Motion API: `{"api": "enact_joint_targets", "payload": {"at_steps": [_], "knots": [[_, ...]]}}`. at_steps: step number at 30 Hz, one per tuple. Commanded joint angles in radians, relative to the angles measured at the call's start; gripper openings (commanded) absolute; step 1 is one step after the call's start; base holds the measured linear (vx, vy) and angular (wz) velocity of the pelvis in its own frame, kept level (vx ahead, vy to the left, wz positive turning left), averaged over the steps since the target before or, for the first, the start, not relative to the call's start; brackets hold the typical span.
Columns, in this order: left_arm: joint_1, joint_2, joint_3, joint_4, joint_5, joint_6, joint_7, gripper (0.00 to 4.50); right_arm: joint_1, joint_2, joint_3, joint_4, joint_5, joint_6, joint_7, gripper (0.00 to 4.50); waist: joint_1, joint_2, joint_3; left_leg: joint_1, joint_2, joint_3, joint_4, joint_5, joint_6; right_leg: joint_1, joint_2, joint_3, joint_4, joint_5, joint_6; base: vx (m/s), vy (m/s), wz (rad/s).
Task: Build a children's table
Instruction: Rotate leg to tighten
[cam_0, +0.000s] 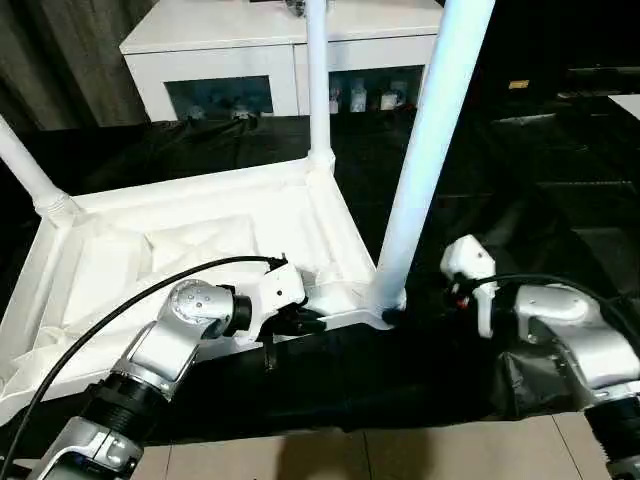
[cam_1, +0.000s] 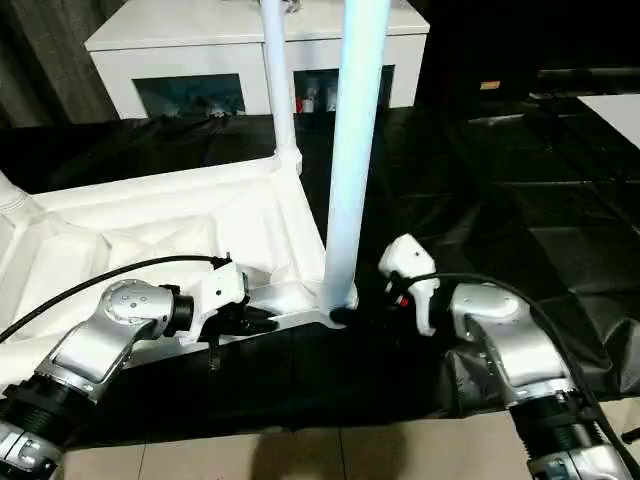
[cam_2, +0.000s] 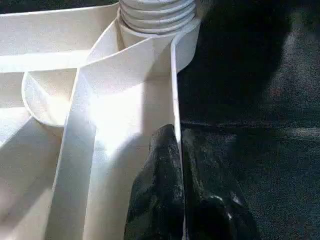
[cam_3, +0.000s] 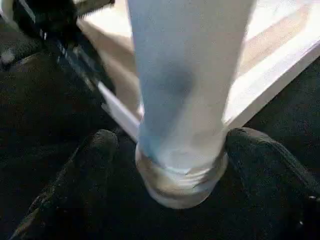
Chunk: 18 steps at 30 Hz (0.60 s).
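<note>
With its two black fingers (cam_3: 95, 165) standing apart on either side of the base of the near-corner long tapered white tube leg (cam_0: 430, 150), the right gripper (cam_3: 180, 170) has the tube between them but does not visibly clamp it, so the leg stands on its threaded end alone; should that thread be only partly home in the round corner socket (cam_0: 385, 305), I judge the leg could lean or work loose once the gripper leaves, and a brush from a finger on the way out could tilt it. Over on the other side, the left gripper (cam_2: 175, 200) has its fingers pressed together on the thin side wall of the white plastic rectangular tabletop (cam_0: 180, 250), which lies ribbed underside up on the black-covered bench (cam_0: 560, 200); that narrow pinch could slip off the rim, letting the tabletop skid or twist on the cloth while a leg is turned. Two more white legs already stand in the far corner (cam_0: 318, 80) and the left corner (cam_0: 25, 165), and a sudden shift of the tabletop would swing them toward the white cabinet with glass doors (cam_0: 220, 70) behind
</note>
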Motion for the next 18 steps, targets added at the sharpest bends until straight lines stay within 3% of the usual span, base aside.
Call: {"api": "enact_joint_targets", "payload": {"at_steps": [1, 9, 18], "knots": [[-0.019, 0.0, -0.02, -0.008, -0.001, -0.01, -0.01, 0.0, -0.019, -0.004, 0.024, 0.016, -0.012, -0.007, 0.02, 3.77, 0.002, -0.011, -0.065, 0.017, 0.062, -0.02, -0.071, 0.06, 0.167, 0.043, -0.045, 0.015, -0.039, 0.159, -0.311, 0.0, 0.0, 0.0], [-0.032, -0.011, -0.026, 0.009, 0.005, -0.013, -0.011, 0.0, -0.099, 0.068, 0.027, 0.125, -0.034, -0.037, -0.018, 3.77, 0.004, -0.008, -0.066, 0.019, 0.062, -0.02, -0.069, 0.056, 0.161, 0.042, -0.044, 0.013, -0.037, 0.151, -0.321, 0.0, 0.0, 0.0], [-0.032, -0.005, -0.018, 0.025, 0.006, -0.018, -0.011, 0.0, -0.101, 0.065, 0.032, 0.153, -0.037, -0.047, 0.021, 3.0, 0.022, -0.014, -0.076, 0.012, 0.059, -0.019, -0.054, 0.153, 0.198, 0.041, -0.044, 0.013, -0.022, 0.242, -0.319, 0.0, 0.0, 0.0]]}}
